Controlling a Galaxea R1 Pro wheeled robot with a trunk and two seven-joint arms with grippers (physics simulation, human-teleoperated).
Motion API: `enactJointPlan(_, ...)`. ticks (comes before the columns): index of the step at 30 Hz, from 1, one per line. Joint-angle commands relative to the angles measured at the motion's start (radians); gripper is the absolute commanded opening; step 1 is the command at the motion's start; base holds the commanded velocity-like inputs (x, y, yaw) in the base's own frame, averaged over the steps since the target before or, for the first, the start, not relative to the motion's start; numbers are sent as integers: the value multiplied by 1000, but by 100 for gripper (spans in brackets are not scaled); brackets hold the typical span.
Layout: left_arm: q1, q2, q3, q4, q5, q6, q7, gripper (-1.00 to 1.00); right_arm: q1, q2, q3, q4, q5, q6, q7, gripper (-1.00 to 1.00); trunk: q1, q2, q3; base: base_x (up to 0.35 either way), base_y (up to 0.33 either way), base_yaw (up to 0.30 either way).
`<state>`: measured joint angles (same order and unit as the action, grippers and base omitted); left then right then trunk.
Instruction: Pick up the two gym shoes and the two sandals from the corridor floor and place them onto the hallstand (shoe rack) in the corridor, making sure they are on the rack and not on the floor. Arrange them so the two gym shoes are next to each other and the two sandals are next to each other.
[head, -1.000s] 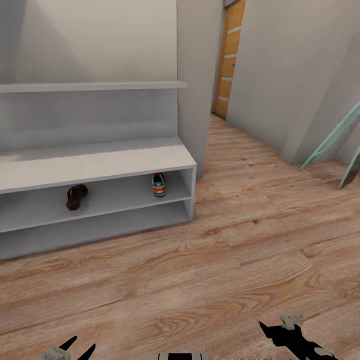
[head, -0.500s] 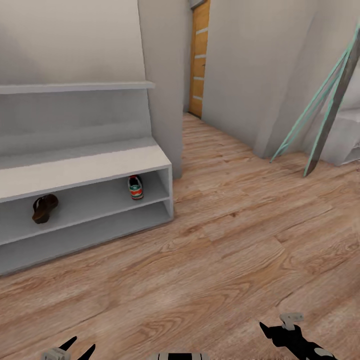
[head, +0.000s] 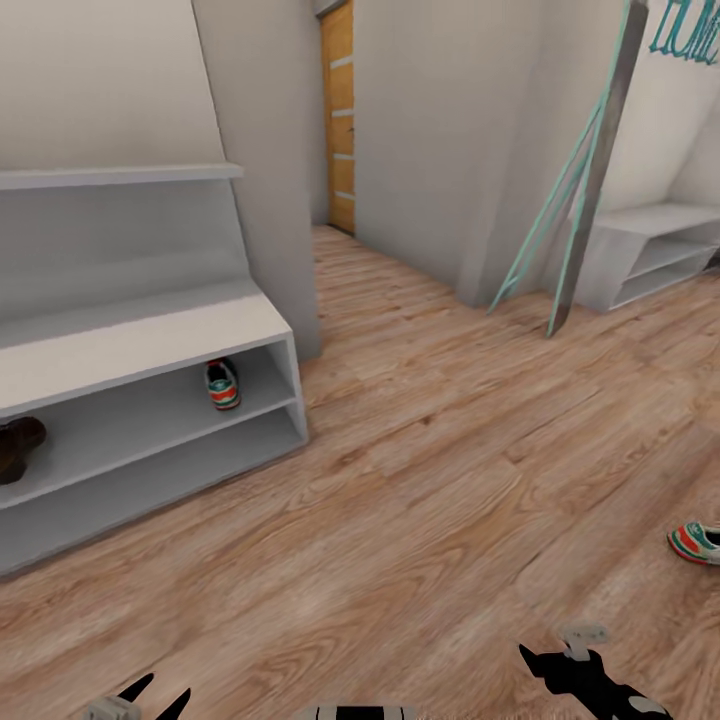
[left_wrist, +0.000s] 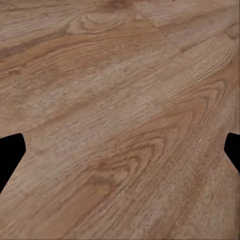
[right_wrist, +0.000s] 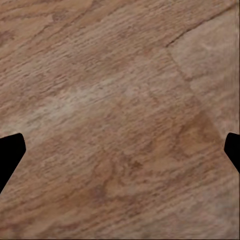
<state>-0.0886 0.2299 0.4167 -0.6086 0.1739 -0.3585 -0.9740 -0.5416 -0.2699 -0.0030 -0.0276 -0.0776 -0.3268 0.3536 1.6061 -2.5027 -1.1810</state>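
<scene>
One gym shoe (head: 223, 384) and a sandal (head: 17, 448) are seen on the hallstand (head: 150, 340) at left; another gym shoe (head: 697, 543) lies on the corridor floor (head: 430, 480) at lower right. Both the left gripper (left_wrist: 120, 150) and the right gripper (right_wrist: 120, 150) are spread apart, empty.

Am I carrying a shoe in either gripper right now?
No. The left gripper and right gripper are both open with only floor between the fingers. One gym shoe lies on the floor nearby.

Door (head: 338, 120): orange wood with pale horizontal bands, at the far end of the passage.
Leaning frame (head: 590, 180): grey bar with teal struts, propped against the right-hand wall.
Low white shelf unit (head: 650, 255): far right, just beside the frame's foot.
Teal lettering (head: 685, 30): on the wall above that unit.
Walls (head: 440, 130): plain pale grey.
</scene>
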Motion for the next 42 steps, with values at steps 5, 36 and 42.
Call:
enactJointPlan(5, 0, 0, 2, 4, 3, -4, -5, 100, 0, 0, 0, 2, -8, -1, 7, 100, 0, 0, -1, 1, 0, -300)
enactJointPlan(36, 0, 0, 2, 4, 3, -5, -5, 100, 0, 0, 0, 2, -8, -1, 8, 100, 0, 0, -1, 187, 0, -300)
enactJointPlan(42, 0, 0, 2, 4, 3, -5, -5, 100, 0, 0, 0, 2, -8, -1, 8, 100, 0, 0, -1, 5, 0, -300)
